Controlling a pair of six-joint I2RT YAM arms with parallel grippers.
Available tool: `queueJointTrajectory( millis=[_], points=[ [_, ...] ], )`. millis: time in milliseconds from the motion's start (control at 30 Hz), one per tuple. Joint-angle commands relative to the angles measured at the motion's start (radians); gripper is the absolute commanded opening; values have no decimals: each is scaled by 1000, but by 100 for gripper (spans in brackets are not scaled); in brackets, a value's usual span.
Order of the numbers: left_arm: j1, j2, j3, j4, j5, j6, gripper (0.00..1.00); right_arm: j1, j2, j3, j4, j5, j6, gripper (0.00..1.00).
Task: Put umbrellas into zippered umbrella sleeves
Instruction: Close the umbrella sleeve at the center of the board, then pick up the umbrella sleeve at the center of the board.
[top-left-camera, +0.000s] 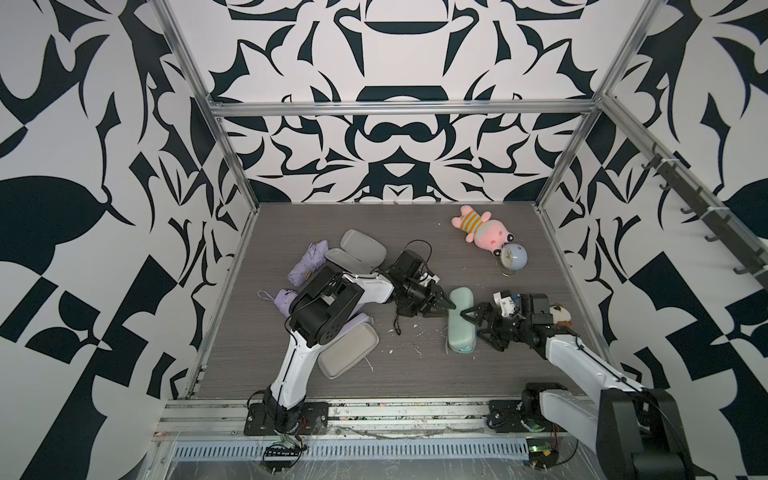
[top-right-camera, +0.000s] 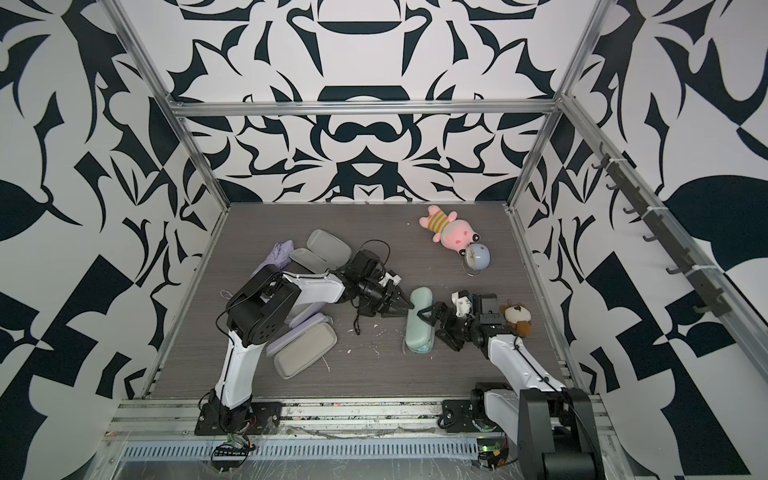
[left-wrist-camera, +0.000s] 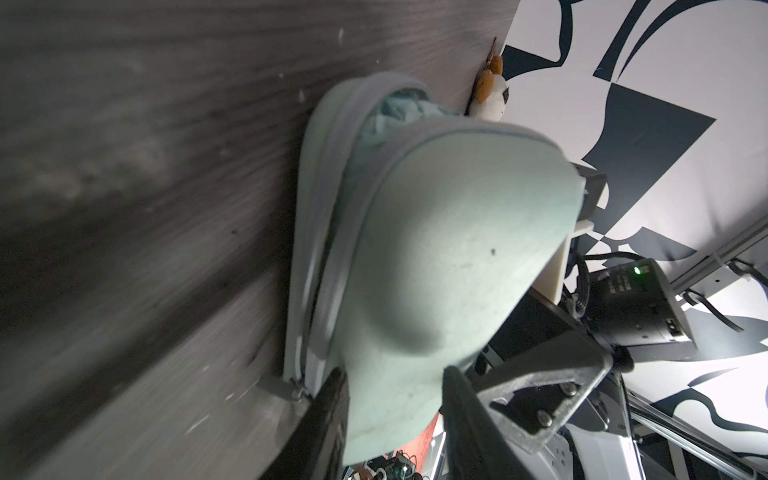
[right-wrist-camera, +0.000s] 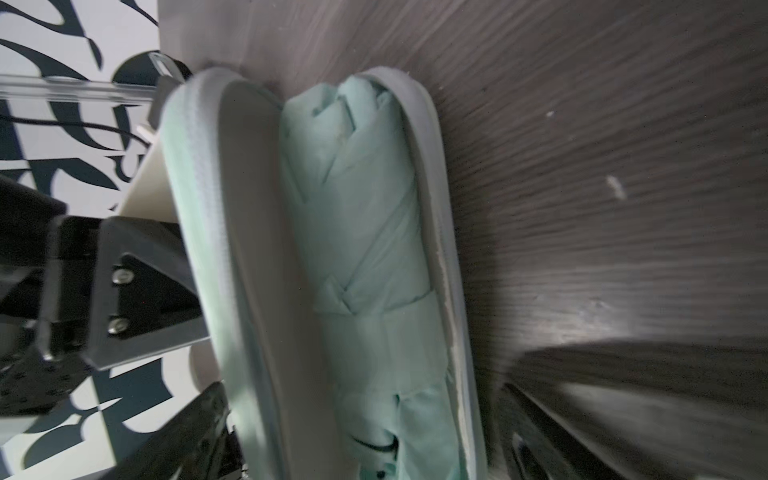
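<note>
The mint green sleeve (top-left-camera: 459, 328) (top-right-camera: 419, 324) lies partly open right of the table's middle. The mint green umbrella (right-wrist-camera: 365, 249) (left-wrist-camera: 390, 112) lies inside it. My left gripper (top-left-camera: 446, 308) (top-right-camera: 402, 309) (left-wrist-camera: 395, 419) is shut on the far end of the sleeve's lid (left-wrist-camera: 449, 249), both fingers outside the rim. My right gripper (top-left-camera: 476, 326) (top-right-camera: 434, 322) (right-wrist-camera: 374, 436) stands open astride the sleeve from the right. Two lilac umbrellas (top-left-camera: 303, 266) (top-left-camera: 282, 299) lie at the left, beside open lilac sleeves (top-left-camera: 357, 249) (top-left-camera: 347, 353).
A pink plush toy (top-left-camera: 484, 228) and a round pale-blue clock (top-left-camera: 513, 257) lie at the back right. A small brown and white plush (top-left-camera: 559, 316) sits by the right rail. A black cord (top-left-camera: 397, 324) lies under my left arm.
</note>
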Motion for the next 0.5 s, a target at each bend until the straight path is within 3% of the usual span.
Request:
queueJointTrajectory(
  millis=[0, 300, 467],
  points=[
    [-4, 25, 23, -50, -3, 31, 40, 61, 43, 46, -35, 122, -48, 99],
    [29, -17, -13, -64, -10, 65, 43, 74, 142, 25, 62, 84, -84, 52],
    [81, -128, -102, -40, -32, 108, 65, 74, 128, 6, 135, 22, -69, 26]
  ],
)
